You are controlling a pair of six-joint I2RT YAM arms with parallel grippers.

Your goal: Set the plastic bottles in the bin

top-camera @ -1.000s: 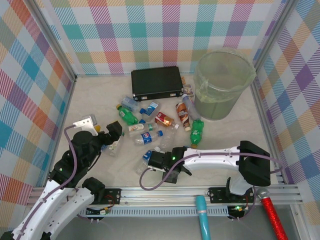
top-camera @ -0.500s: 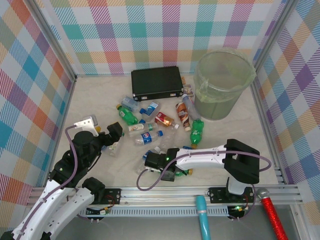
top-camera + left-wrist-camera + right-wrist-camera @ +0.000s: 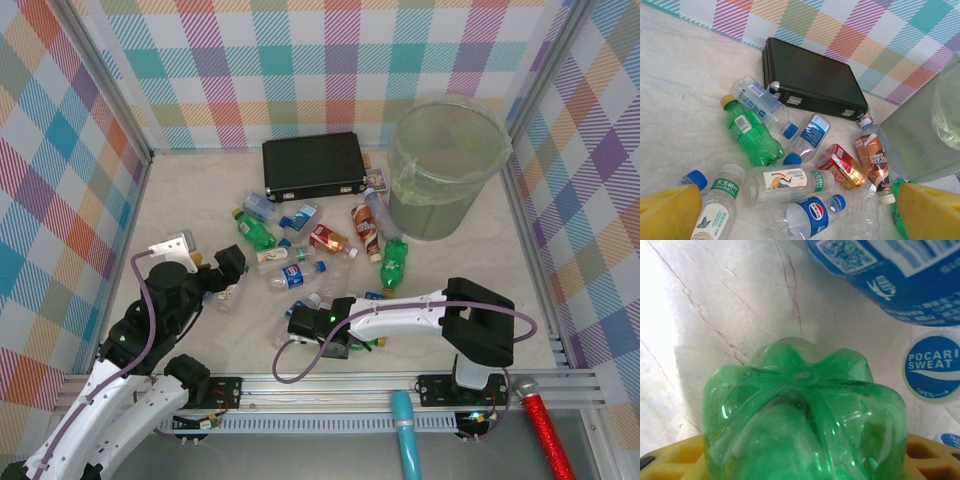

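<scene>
My right gripper (image 3: 805,465) has its yellow pads (image 3: 670,460) pinching either side of the clear green plastic bottle (image 3: 802,410). The bottle lies on the pale marbled table (image 3: 715,305) at the heap's near edge, with a blue-labelled bottle (image 3: 900,275) at its one o'clock. The hold looks close to the base, so I'd firm it before lifting straight up, then carry it to the round pale-green lined bin (image 3: 440,205) at one o'clock, clearing the rim.
</scene>
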